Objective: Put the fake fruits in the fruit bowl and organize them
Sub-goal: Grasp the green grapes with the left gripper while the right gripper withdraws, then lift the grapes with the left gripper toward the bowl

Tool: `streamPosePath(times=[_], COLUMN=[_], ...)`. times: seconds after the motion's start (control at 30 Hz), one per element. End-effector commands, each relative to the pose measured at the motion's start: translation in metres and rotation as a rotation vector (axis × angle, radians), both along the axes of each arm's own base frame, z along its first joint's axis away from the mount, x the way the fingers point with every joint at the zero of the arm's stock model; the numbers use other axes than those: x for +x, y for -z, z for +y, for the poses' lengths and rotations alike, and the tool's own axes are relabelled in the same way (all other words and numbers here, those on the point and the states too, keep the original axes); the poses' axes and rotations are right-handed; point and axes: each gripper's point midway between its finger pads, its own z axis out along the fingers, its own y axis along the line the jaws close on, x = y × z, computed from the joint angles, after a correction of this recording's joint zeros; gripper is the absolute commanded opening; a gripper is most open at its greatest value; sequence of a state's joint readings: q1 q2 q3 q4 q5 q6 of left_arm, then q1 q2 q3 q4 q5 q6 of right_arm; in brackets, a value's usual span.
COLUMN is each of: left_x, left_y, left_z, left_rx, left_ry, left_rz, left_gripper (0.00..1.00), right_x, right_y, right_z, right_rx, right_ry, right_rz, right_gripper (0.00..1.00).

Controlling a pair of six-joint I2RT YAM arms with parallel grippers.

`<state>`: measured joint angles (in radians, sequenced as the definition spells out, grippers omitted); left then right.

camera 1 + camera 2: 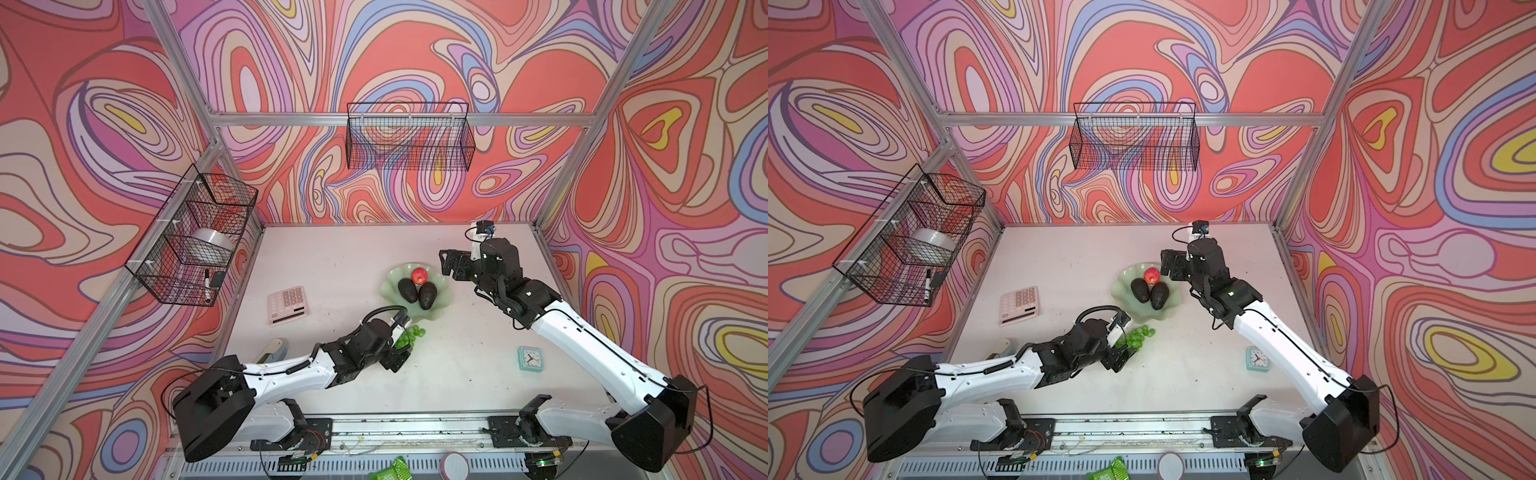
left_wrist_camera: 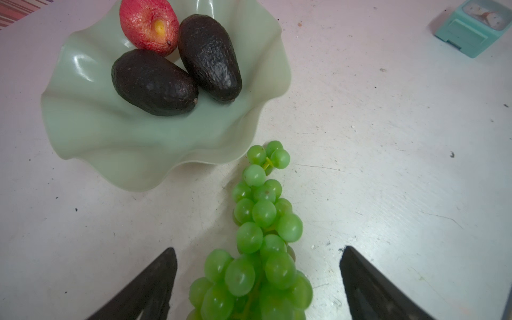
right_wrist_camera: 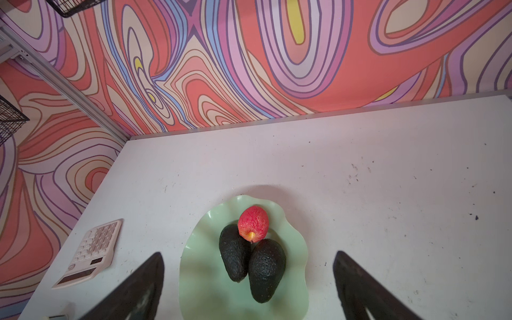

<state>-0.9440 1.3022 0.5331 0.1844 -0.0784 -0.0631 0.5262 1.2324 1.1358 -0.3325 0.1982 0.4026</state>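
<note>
The pale green fruit bowl [image 1: 415,314] [image 1: 1144,314] stands mid-table and holds two dark avocados [image 1: 408,290] [image 1: 427,296] and a red apple [image 1: 419,275]. Bright green grapes [image 1: 412,335] [image 2: 260,243] lie on the table just in front of the bowl's near rim [image 2: 110,133]. My left gripper [image 1: 405,343] [image 2: 257,249] is open and straddles the wide end of the bunch, with a gap on each side. My right gripper [image 1: 445,264] [image 3: 248,252] is open and empty, raised beside the bowl's right edge and facing the avocados [image 3: 234,253] and the apple [image 3: 253,224].
A pink calculator [image 1: 286,305] lies left of the bowl. A mint-green clock [image 1: 530,359] sits at the front right. A beige object [image 1: 272,349] lies under the left arm. Black wire baskets hang on the back wall [image 1: 409,137] and the left wall [image 1: 195,237].
</note>
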Motion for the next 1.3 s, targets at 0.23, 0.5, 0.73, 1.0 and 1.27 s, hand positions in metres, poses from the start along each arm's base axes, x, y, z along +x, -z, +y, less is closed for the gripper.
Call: streamPosePath(times=[0.23,0.5,0.73,1.0,1.27], left_x=[0.004,0.01,0.011,0.003,-0.009], left_y=[0.033,0.047,0.05,0.045,0.035], left_z=[0.003,-0.001,-0.001,0.008,0.017], left_rx=[-0.044,-0.081,-0.104,-0.112,-0.126], left_ry=[-0.047,-0.069,-0.075,-0.063,-0.039], left_rz=[-0.031,-0.052,-0.061,-0.071,-0.065], left_gripper=[0.92,0.91,0.88,0.73,0.57], right_x=[-0.002,-0.003,-0.003,-0.001,0.0], right_y=[0.0,0.001,0.002,0.005,0.006], right_z=[-0.01,-0.012,-0.014,-0.013,-0.012], right_rx=[-0.023,-0.028,-0.032,-0.031,-0.027], right_ry=[0.021,0.027,0.034,0.039,0.038], right_rz=[-0.019,-0.017,-0.014,-0.008,-0.004], right_gripper=[0.98,0.98,0.98,0.98,0.98])
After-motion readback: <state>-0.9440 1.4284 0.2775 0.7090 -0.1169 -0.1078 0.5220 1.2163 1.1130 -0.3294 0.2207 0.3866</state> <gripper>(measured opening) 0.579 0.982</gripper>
